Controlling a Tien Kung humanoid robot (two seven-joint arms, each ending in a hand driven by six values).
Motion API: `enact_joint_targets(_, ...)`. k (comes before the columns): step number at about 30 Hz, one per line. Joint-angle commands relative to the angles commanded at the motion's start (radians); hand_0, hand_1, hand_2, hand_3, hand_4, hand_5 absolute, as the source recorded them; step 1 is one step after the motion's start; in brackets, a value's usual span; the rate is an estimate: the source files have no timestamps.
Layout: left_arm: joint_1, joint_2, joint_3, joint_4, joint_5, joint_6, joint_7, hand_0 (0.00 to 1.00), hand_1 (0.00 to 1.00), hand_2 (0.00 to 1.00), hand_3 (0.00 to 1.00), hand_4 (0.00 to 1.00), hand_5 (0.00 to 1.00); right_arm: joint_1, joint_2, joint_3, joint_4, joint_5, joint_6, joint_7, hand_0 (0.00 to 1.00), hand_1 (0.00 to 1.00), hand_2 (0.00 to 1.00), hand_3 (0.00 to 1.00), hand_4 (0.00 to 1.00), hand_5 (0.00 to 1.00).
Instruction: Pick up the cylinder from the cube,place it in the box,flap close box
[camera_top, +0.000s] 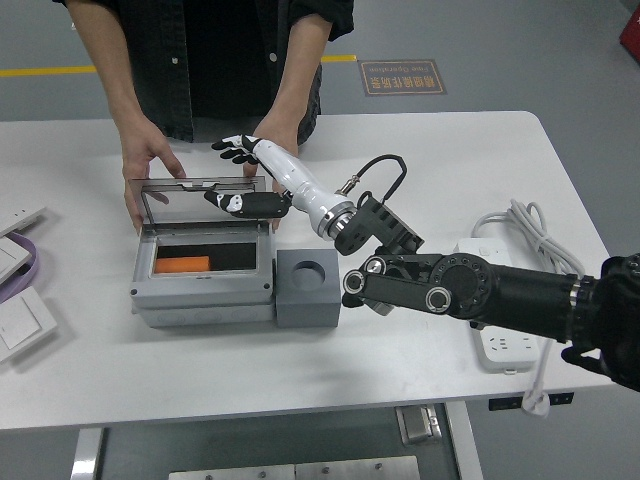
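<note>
Orange cylinder (182, 264) lies inside the grey box (203, 290), lid (198, 205) upright. Grey cube (308, 288) touches the box's right side, its hole bare. Right hand (245, 178) at the lid's top edge, fingers (228, 148) spread, gripping nothing. Person's hands (146, 160) hold the lid's sides on the white surface (400, 360).

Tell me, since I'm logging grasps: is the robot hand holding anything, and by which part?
Nothing. The right robot hand is open at the raised lid of the box; the person's hands hold the lid's side edges.
</note>
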Motion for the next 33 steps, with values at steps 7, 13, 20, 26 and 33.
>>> enact_joint_targets(7,0.003,0.002,-0.01,-0.001,0.007,0.0,0.0,0.582,0.569,0.532,0.58,0.592,0.258,-0.03,-0.034,0.023,0.072,-0.046,0.014,-0.04,0.8,0.769,0.777,0.814,0.783,0.339)
enact_joint_targets(13,0.007,0.004,-0.014,-0.001,0.004,0.003,0.002,0.582,0.568,0.533,0.58,0.593,0.257,-0.045,-0.082,0.034,0.191,-0.112,0.017,-0.084,0.79,0.766,0.776,0.814,0.78,0.343)
enact_joint_targets(20,0.006,0.006,-0.039,-0.004,0.023,0.003,0.005,0.581,0.569,0.533,0.582,0.595,0.259,-0.045,-0.124,0.031,0.328,-0.156,0.027,-0.122,0.732,0.729,0.783,0.813,0.763,0.356)
enact_joint_targets(26,0.007,0.009,-0.046,-0.004,0.025,0.006,0.004,0.582,0.569,0.533,0.582,0.595,0.259,-0.047,-0.137,0.009,0.363,-0.133,0.068,-0.139,0.734,0.723,0.785,0.813,0.75,0.361)
enact_joint_targets(33,0.008,0.008,-0.048,-0.005,0.025,0.008,0.003,0.581,0.569,0.533,0.585,0.595,0.258,-0.06,-0.15,0.01,0.36,-0.07,0.09,-0.124,0.749,0.729,0.797,0.82,0.711,0.385)
